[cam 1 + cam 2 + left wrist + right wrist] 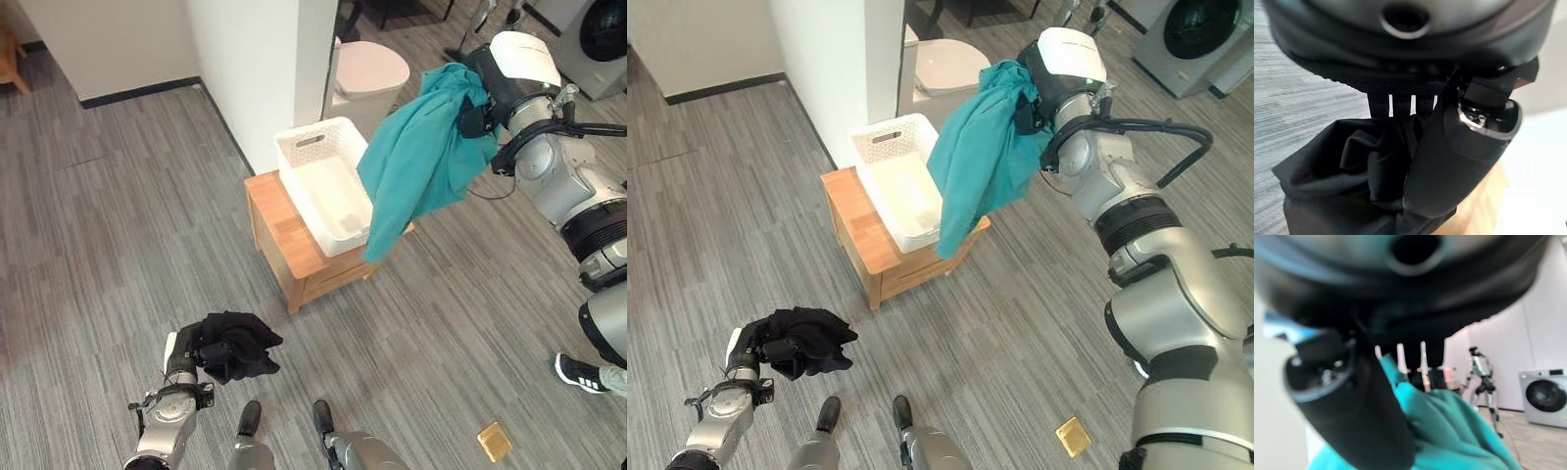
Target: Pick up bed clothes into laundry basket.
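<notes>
A teal garment (421,162) is being held up by the right hand (477,110), whose fingers and thumb are being kept curled round a bunched fold of it; in the right wrist view the cloth is being pinched against the thumb. The garment is hanging in a long drape over the right rim of the white basket (326,181), which is being carried by a small wooden table (284,240) beside a white wall corner (265,69). The basket looks empty, and the garment's lower tip is dangling past its near right corner, over the table's edge. A black garment (235,345) is being gripped by the left hand (186,352) low above the floor, well apart from the basket, with the fingers wrapped round the cloth in the left wrist view. The step in hand is judged to be the dropping of the teal garment into the basket. For this to be done well, the right hand should be carried leftward until the whole drape is hanging over the basket's middle, then lowered so that the tail is being gathered inside before the fingers are being released; otherwise the cloth could be left trailing over the rim.
</notes>
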You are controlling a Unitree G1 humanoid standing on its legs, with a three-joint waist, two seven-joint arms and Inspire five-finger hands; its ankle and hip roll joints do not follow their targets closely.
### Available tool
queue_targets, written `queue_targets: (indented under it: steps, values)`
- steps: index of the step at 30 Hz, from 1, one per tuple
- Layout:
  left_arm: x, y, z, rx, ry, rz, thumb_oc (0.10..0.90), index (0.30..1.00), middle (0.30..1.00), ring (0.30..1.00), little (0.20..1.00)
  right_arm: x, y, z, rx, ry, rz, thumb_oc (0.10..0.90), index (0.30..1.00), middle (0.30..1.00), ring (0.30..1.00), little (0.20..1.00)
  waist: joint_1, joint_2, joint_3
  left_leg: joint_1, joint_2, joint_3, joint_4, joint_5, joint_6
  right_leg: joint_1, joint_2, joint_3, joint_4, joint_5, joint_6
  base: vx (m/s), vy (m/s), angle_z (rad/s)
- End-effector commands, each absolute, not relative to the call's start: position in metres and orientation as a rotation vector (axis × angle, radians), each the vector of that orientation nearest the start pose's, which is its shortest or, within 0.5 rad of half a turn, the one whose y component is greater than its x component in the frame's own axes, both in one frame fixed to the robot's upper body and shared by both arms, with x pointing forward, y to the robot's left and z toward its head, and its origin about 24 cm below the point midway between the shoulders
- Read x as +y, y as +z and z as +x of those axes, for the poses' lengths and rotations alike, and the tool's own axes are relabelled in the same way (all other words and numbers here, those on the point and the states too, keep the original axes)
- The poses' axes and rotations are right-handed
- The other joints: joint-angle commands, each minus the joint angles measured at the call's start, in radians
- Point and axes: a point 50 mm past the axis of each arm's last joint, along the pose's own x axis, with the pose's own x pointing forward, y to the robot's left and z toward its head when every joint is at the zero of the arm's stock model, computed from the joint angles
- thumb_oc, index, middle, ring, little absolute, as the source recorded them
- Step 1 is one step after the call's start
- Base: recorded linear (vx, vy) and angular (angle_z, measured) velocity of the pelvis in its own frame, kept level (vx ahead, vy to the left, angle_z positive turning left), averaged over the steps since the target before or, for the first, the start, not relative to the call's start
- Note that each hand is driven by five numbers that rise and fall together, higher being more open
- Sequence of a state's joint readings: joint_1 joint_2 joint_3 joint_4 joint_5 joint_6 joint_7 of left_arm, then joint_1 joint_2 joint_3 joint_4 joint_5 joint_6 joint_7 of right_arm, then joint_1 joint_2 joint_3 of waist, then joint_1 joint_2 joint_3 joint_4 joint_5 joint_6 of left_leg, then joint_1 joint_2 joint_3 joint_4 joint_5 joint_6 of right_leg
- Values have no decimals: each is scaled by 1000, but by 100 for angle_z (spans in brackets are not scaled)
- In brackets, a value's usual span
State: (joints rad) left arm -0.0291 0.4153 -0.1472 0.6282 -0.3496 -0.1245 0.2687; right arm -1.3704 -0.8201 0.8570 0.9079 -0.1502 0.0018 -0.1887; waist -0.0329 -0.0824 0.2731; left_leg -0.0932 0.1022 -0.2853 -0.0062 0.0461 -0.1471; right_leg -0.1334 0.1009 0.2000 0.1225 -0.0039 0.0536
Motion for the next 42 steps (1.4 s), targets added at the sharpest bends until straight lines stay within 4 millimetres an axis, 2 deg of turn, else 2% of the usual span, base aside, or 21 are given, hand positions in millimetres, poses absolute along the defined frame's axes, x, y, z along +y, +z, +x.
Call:
queue_targets:
  steps: [1,5,7,8,10,13,14,17,22,27,30,31,33,34,35,37,42]
  values:
    - [290,-15,228,234,379,218,400,300,300,300,300,-239,408,375,-559,-530,-1335,400,300,300,300,300,26,-92,-111,119,-143,60,-81,-69,27,29,-83,189,-192,77,90,74,-19,1]
    - [292,-17,227,245,378,217,400,300,300,300,300,-238,424,370,-584,-561,-1365,400,300,300,300,300,32,-91,-111,114,-143,49,-81,-67,24,31,-81,188,-190,72,85,73,-25,2]
    - [294,-19,224,257,387,214,400,300,300,300,300,-238,439,362,-608,-592,-1392,400,300,300,300,300,34,-91,-113,110,-142,45,-81,-64,19,31,-80,185,-189,68,83,59,-22,5]
    - [294,-19,224,257,387,213,400,300,300,300,300,-238,439,362,-608,-593,-1392,400,300,300,300,300,34,-90,-113,110,-142,45,-81,-64,19,31,-80,185,-189,68,83,44,-24,8]
    - [297,-22,222,272,398,207,400,300,300,300,300,-237,459,351,-649,-635,-1407,400,300,300,300,300,34,-93,-115,102,-141,38,-81,-59,13,27,-79,183,-187,64,80,63,-50,10]
    - [298,-24,220,282,403,205,400,300,300,300,300,-239,468,345,-663,-656,-1413,400,300,300,300,300,32,-93,-116,99,-139,32,-81,-56,9,27,-78,179,-184,60,78,51,-38,12]
    - [300,-25,219,289,408,202,400,300,300,300,300,-237,476,340,-688,-667,-1411,400,300,300,300,300,32,-92,-117,94,-138,28,-81,-54,7,26,-77,178,-182,54,75,38,-33,13]
    - [301,-26,218,293,411,203,400,300,300,300,300,-239,482,335,-706,-680,-1408,400,300,300,300,300,29,-88,-114,84,-139,23,-81,-49,3,18,-75,173,-177,50,73,14,-21,16]
    - [303,-24,221,295,406,214,400,300,300,300,300,-242,476,337,-700,-668,-1375,400,300,300,300,300,30,-80,-100,50,-139,13,-81,-36,-1,-11,-71,167,-166,46,66,-13,-27,18]
    - [306,-15,231,269,386,255,400,300,300,300,300,-254,455,344,-673,-645,-1293,400,300,300,300,300,30,-48,-54,-46,-151,8,-81,-9,-3,-97,-63,158,-158,58,63,-77,-34,17]
    - [310,-12,234,267,389,268,400,300,300,300,300,-256,450,347,-666,-646,-1259,400,300,300,300,300,32,-40,-42,-97,-161,4,-81,1,-1,-137,-59,155,-163,67,63,-102,-19,26]
    - [311,-7,239,248,392,275,400,300,300,300,300,-258,441,351,-659,-635,-1205,400,300,300,300,300,39,-24,-18,-152,-170,0,-81,13,3,-177,-52,161,-169,78,66,-138,-2,12]
    - [311,-3,243,232,393,277,400,300,300,300,300,-262,428,358,-621,-624,-1179,400,300,300,300,300,45,-12,-5,-199,-181,-1,-81,22,8,-214,-45,166,-173,86,67,-140,6,7]
    - [300,-1,253,222,366,330,400,300,300,300,300,-253,418,365,-631,-588,-1163,552,528,528,528,528,36,-8,1,-219,-182,6,-81,24,8,-236,-43,168,-171,88,68,-91,32,5]
    - [300,0,254,212,354,330,400,300,300,300,300,-253,417,366,-614,-595,-1160,800,900,900,900,900,45,1,9,-233,-187,5,-81,30,10,-249,-40,174,-170,92,67,-69,39,3]
    - [300,-1,251,216,348,293,400,300,300,300,300,-259,415,368,-575,-620,-1180,800,900,900,900,900,60,16,23,-250,-195,-1,-81,37,13,-266,-38,182,-168,94,67,-55,19,6]
    - [291,-7,250,238,310,262,400,300,300,300,300,-269,408,371,-507,-656,-1229,800,900,900,900,900,62,27,38,-245,-202,-2,-81,42,19,-263,-33,196,-156,86,67,-18,12,9]
